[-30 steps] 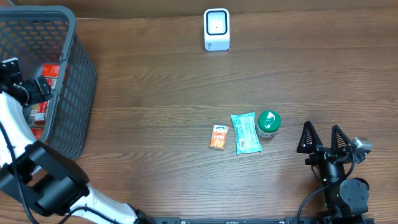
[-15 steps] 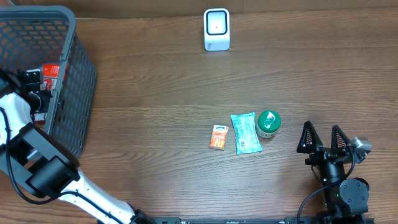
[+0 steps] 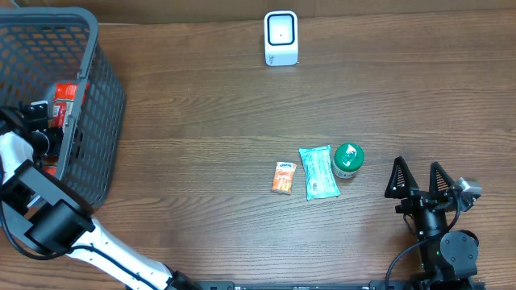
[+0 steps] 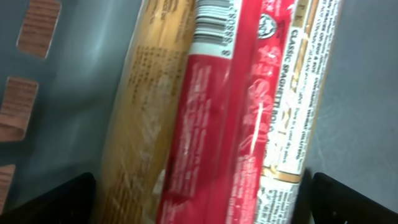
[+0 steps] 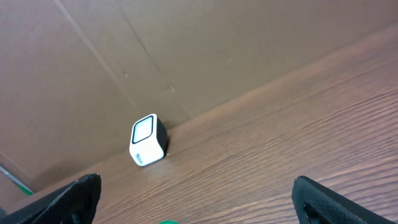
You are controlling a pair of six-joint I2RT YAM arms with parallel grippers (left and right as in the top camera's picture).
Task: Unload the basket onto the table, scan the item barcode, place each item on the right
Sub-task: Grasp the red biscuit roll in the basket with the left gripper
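Left wrist view: spaghetti pack lies on the floor of the basket, barcode near one end, facing up.

Risks as I see them:
- The pack is long and film-wrapped. An off-centre pinch probably lets it droop or slip, and an end could hook on the basket wall on the way out.
- A tan, clear-wrapped length lies touching the red one. Can't tell if it is the same pack or a second one. If second, the jaws may take both.
- The scanner sits well apart, at the far edge of the table. If the pack rolls in the grip, the code could end up facing away from it.

Pose: left arm reaches over the basket rim, left gripper pointing down inside, jaws spread wide to either side of the pack, nothing pinched. Contact with the film: can't tell. Right gripper is raised at the near right of the table, aimed up-table at the scanner, jaws spread, empty.
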